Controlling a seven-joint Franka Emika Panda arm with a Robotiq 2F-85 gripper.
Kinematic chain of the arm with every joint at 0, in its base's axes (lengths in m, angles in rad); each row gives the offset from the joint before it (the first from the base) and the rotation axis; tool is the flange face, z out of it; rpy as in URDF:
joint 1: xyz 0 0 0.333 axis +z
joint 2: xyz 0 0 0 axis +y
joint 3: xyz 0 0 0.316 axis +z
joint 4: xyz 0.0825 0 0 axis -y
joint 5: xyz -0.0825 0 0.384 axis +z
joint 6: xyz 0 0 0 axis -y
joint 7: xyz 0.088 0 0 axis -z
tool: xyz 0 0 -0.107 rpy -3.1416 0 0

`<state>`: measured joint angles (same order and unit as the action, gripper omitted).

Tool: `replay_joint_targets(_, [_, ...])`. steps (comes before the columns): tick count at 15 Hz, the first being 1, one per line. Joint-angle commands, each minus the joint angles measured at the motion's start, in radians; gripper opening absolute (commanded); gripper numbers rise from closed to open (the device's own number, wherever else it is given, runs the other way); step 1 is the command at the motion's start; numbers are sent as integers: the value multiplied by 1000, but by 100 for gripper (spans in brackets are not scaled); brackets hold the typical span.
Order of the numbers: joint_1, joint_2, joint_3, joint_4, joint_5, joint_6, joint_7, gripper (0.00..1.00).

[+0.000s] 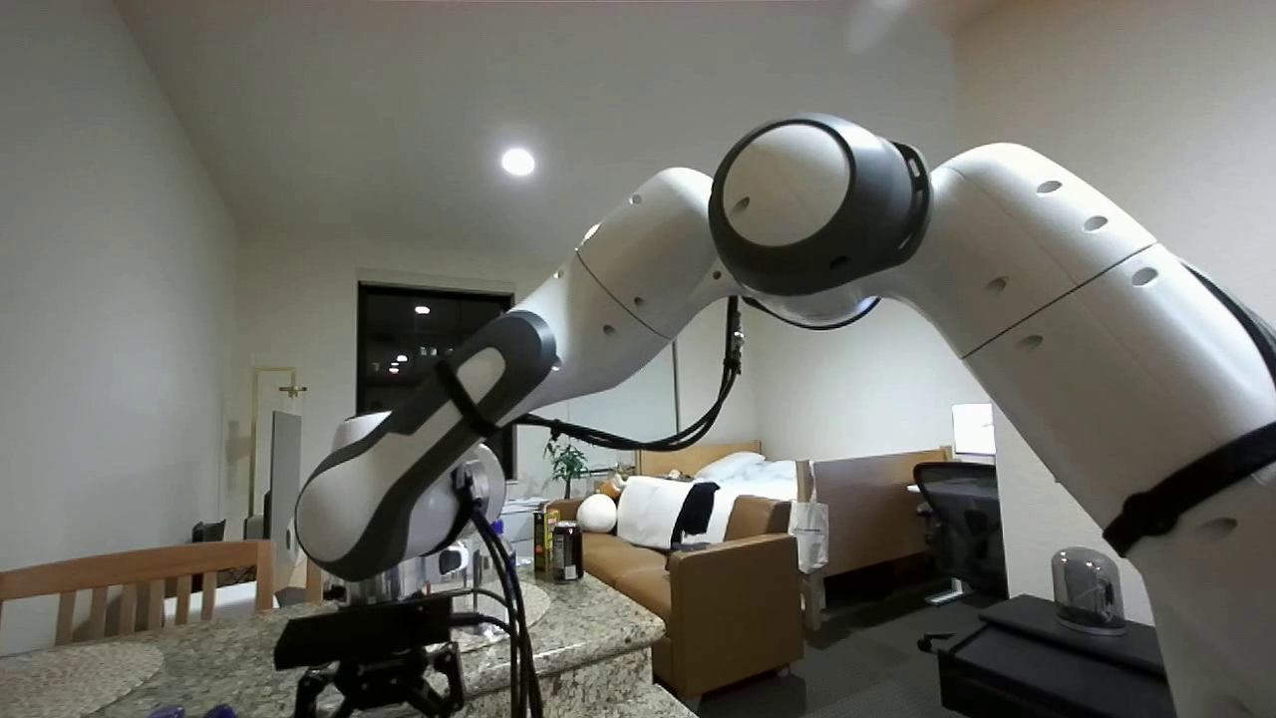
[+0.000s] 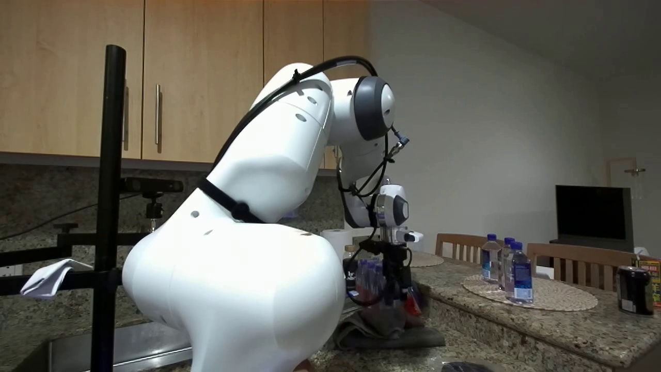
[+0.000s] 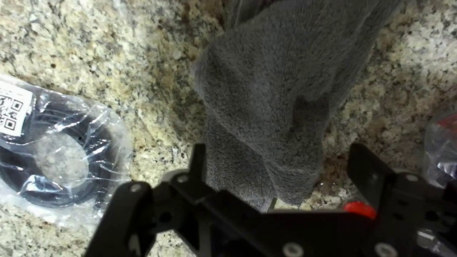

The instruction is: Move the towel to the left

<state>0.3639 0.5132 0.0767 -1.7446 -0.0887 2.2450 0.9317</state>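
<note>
A grey towel [image 3: 264, 82] lies crumpled on the speckled granite counter [image 3: 153, 82] in the wrist view. It runs from the top edge down between my gripper's fingers. My gripper [image 3: 278, 157] is open, one finger on each side of the towel's lower end, with nothing clamped. In an exterior view the towel [image 2: 403, 338] lies on the lower counter, and my gripper [image 2: 396, 294] points down just above it. In an exterior view my gripper [image 1: 379, 688] shows at the bottom edge, its tips cut off and the towel out of view.
A plastic bag with a black coil [image 3: 64, 142] lies left of the towel in the wrist view. A clear and red package [image 3: 442, 150] is at right. Water bottles [image 2: 520, 274] and a dark can [image 2: 634, 290] stand on the raised counter [image 2: 537, 330].
</note>
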Motion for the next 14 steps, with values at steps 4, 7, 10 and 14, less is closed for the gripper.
replay_joint_targets(4, [53, -95, -3, -30, -85, -64, 31, 100])
replay_joint_targets(7, [76, -123, 12, -3, -104, -108, 60, 100])
replay_joint_targets(10, [73, -149, 40, 27, -77, -194, 36, 100])
replay_joint_targets(14, [84, -184, 51, 40, -130, -316, 49, 100])
